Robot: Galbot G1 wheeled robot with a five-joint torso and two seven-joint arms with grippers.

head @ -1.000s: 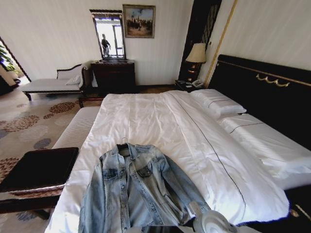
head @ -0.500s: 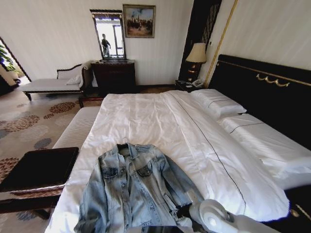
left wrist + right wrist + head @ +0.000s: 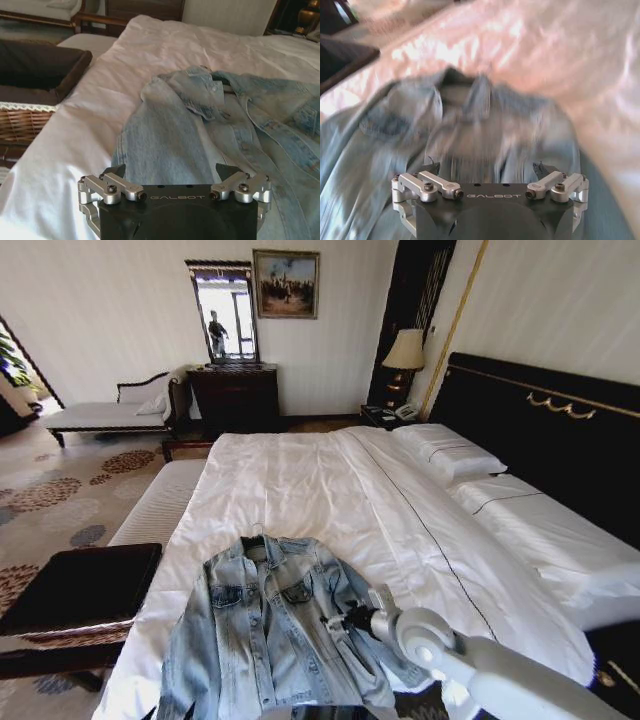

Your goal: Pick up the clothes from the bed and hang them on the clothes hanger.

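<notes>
- Your right tool (image 3: 345,621) hangs over the jacket's right half, near its chest, at the end of the white arm reaching in from the near right. In the right wrist view its fingers stand spread apart, holding nothing.
- Your left tool (image 3: 175,187) hovers low at the near edge of the bed, just short of the jacket's sleeve, fingers likewise spread and empty.
- The denim jacket (image 3: 275,635) lies front-up on the white bed (image 3: 330,490), collar pointing away from you, sleeves out to either side.
- At the collar a thin dark hook (image 3: 256,531) pokes out; I take it for the clothes hanger, though its body is hidden.
- Judged from this, you are on the approach to the pick-up. The next move calls for lowering the right tool onto a fold of denim near the collar.
</notes>
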